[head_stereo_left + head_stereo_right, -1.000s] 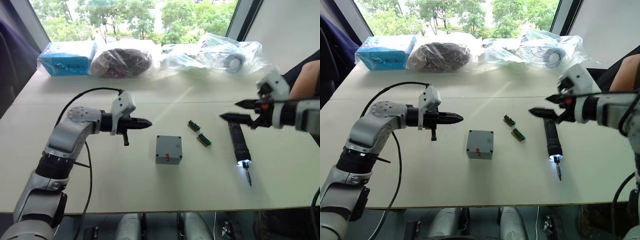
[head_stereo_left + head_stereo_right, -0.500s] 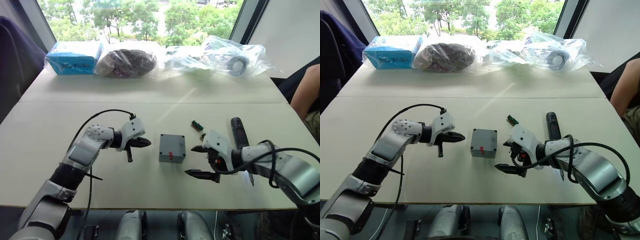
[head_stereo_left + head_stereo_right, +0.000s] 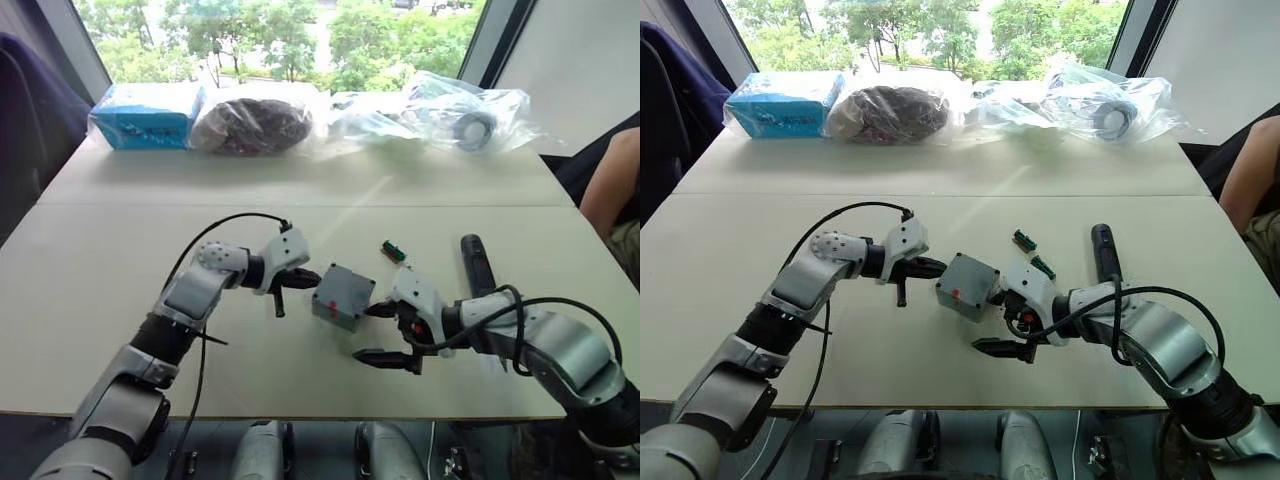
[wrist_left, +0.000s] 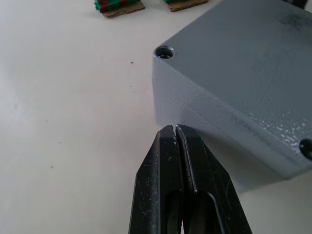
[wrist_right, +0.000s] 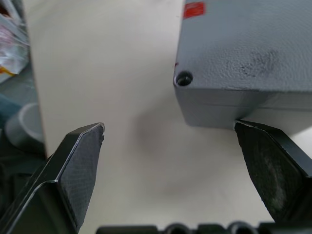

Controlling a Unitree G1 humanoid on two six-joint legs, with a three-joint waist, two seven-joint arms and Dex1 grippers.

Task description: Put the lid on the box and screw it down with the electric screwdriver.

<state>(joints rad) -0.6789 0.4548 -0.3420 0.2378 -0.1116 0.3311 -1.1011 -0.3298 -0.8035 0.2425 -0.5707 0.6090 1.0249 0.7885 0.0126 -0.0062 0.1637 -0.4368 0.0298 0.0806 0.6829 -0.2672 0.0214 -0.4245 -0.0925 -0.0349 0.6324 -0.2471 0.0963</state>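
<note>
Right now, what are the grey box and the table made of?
The box looks like moulded plastic or maybe painted cast metal: matte grey, a fine pebbly texture, rounded edges and sunken screw holes at the corners. I can't tell which. The table looks like smooth laminate board: plain pale cream, flat, with a soft sheen from the window light.

The grey box (image 3: 342,296) sits tilted mid-table, apparently lidded, with the black electric screwdriver (image 3: 474,263) lying well right.
</note>
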